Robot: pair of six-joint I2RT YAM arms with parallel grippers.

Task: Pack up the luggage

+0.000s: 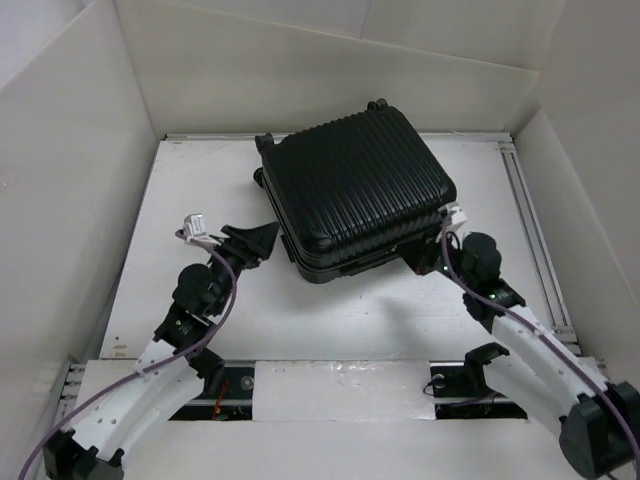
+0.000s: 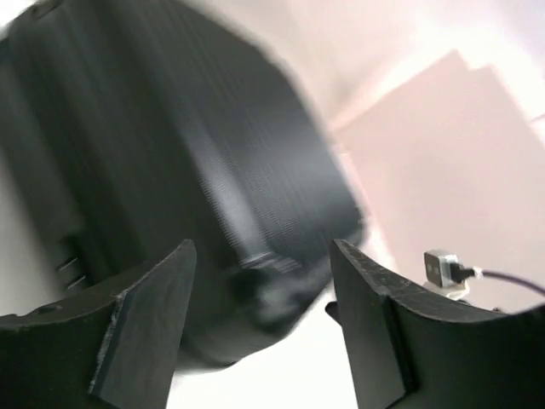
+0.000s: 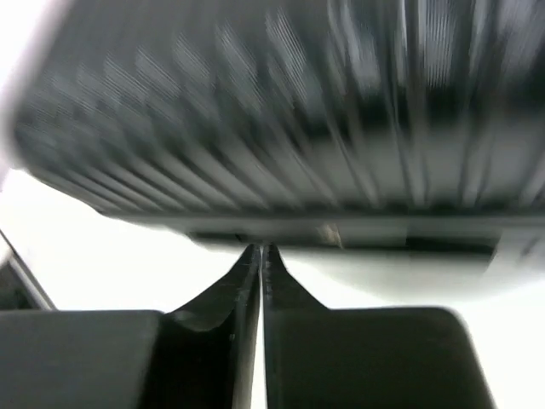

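Luggage (image 1: 358, 195) is lying flat, ribbed shell up, at the far middle of the table (image 1: 190, 190). Left pincer (image 1: 260, 240) is hovering beside its near left corner, fingers spread apart, gripping nothing. Right pincer (image 3: 261, 252) is pointing at its near edge, fingers pressed together.

I log a white surface (image 1: 200, 200) boxed in by white panels (image 1: 60, 150) at left, back and right. An aluminium rail (image 1: 532, 230) runs along its right edge, and a white cover strip (image 1: 340, 385) spans the near edge.
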